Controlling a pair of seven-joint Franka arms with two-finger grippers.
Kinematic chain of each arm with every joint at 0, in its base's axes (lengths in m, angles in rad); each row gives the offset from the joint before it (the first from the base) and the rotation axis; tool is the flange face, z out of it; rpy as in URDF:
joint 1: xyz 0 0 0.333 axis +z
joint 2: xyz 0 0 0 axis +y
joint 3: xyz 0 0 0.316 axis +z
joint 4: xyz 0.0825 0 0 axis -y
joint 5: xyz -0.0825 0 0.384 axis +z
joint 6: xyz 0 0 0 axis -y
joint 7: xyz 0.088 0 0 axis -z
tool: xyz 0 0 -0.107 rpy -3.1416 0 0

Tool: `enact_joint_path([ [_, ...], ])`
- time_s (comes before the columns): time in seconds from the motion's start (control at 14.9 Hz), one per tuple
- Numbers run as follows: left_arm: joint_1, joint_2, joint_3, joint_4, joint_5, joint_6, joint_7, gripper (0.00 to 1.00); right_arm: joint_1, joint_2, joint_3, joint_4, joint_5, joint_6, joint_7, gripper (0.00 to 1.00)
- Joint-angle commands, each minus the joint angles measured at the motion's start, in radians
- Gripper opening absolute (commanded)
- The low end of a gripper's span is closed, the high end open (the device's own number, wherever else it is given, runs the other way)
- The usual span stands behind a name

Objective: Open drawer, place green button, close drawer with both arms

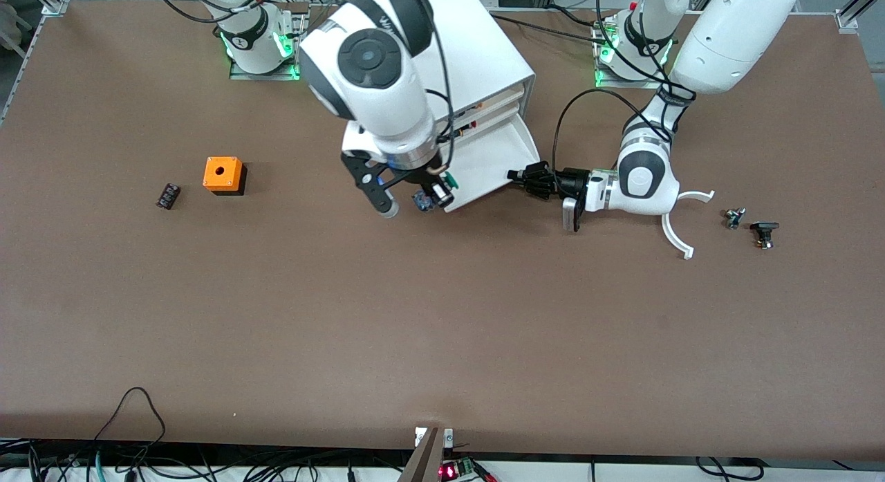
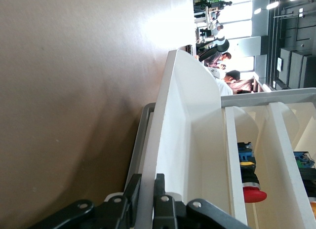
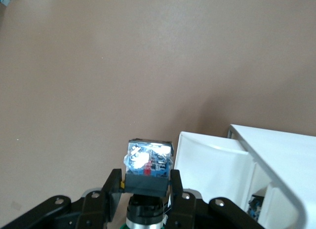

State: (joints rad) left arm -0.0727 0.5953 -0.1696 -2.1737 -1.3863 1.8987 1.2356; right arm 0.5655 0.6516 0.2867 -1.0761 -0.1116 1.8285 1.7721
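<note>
The bottom drawer [image 1: 499,157] stands pulled out of the white cabinet [image 1: 477,57]. My left gripper [image 1: 518,175] is shut on the drawer's front wall at the corner toward the left arm's end. In the left wrist view the thin white wall [image 2: 170,120] runs between the closed fingers [image 2: 160,189]. My right gripper [image 1: 429,195] is shut on the button [image 1: 423,201], whose green cap [image 1: 451,181] points at the arm. It hangs over the table beside the drawer's other front corner. In the right wrist view the button's dark blue-grey body [image 3: 148,166] sits between the fingers, beside the drawer [image 3: 212,174].
An orange cube with a hole [image 1: 222,174] and a small dark part [image 1: 168,196] lie toward the right arm's end. Two curved white pieces [image 1: 676,238] and two small parts [image 1: 734,218] [image 1: 764,232] lie toward the left arm's end. Upper drawers hold parts, one red-capped [image 2: 254,194].
</note>
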Motion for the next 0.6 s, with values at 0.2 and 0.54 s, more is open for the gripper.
enact_joint_path([
  [0.2, 0.010, 0.037, 0.021, 0.078, 0.066, 0.023, -0.149, 1.00, 0.099, 0.095, -0.004, 0.004, -0.103, 0.098, 0.173, 0.00],
  [0.54, 0.040, -0.017, 0.038, 0.100, 0.165, 0.010, -0.282, 1.00, 0.168, 0.174, -0.004, -0.013, -0.175, 0.167, 0.303, 0.00],
])
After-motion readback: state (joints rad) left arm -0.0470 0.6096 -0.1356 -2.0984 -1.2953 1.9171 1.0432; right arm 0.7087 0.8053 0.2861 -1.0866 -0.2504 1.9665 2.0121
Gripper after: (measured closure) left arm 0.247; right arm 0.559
